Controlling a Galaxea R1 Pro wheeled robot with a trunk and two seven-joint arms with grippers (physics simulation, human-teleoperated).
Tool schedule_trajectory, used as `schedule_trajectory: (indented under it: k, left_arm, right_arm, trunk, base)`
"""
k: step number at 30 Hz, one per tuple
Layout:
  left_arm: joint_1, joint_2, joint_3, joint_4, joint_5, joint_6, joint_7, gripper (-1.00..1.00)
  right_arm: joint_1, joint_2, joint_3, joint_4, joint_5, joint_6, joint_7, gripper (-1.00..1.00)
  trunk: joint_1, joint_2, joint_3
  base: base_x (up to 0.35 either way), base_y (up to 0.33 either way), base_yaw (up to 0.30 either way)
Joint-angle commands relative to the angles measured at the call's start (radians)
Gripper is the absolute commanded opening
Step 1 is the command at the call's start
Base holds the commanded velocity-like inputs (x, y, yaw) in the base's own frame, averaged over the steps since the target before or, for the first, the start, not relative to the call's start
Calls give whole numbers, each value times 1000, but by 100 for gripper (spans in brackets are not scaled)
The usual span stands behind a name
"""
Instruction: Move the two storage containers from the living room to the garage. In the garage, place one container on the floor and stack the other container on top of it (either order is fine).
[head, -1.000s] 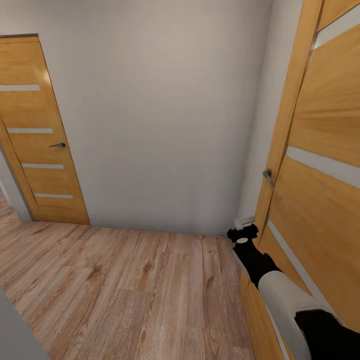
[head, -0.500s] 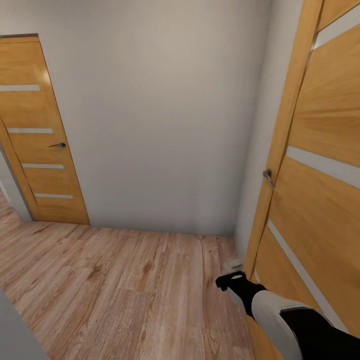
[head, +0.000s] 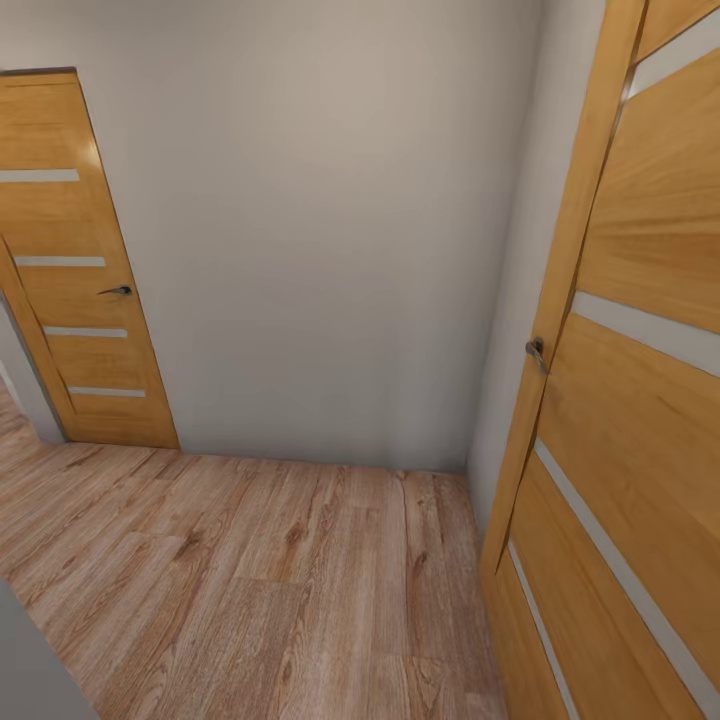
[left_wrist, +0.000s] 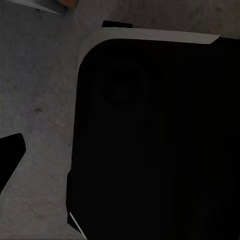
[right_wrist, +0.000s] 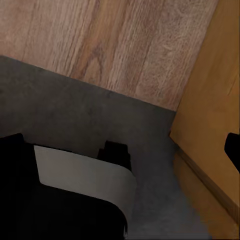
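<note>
Facing hallway wall (head: 330, 220), wooden doors (head: 640, 380)

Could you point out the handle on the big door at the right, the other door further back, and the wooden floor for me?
Right door handle (head: 537, 352), head view: on the metal lever.
Far door (head: 75, 290), head view: on its middle wood panel.
Wooden floor (head: 270, 580), head view: on a bare plank.

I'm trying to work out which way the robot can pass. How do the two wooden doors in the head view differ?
The far door sits shut in the wall, seen whole and small, its dark lever handle pointing left. The near door stands swung open edge-on, looming large at the right, with a metal handle. Both are orange wood with pale horizontal strips.
</note>
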Motion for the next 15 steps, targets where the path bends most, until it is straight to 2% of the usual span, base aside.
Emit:
schedule_trajectory:
  k: [1,4,10,13,15]
  left_arm:
    - [0,0,5,-1,2,-1,0,100]
    - [0,0,5,-3,3,-1,0,100]
    - [0,2,8,-2,4,-1,0,100]
    - [0,1,8,-2,4,-1,0,100]
    - [0,0,8,-2,4,-1,0,100]
  right_arm:
    - [32,-2,7,2,-6,-39,3,100]
    - [83,-5,7,2,-18,-90,-4,100]
    - [106,-11,6,2,-42,-112,-29,100]
    - [113,-16,6,3,-117,-112,-62,100]
    - [123,-20,6,3,-134,-110,-73,100]
  trunk:
    - [0,-1,-1]
    - [0,-1,-1]
    - [0,-1,-1]
    - [0,-1,-1]
    - [0,-1,-1]
  base:
    - [0,0,0]
    - [0,0,0]
    - [0,0,0]
    - [0,0,0]
    - [0,0,0]
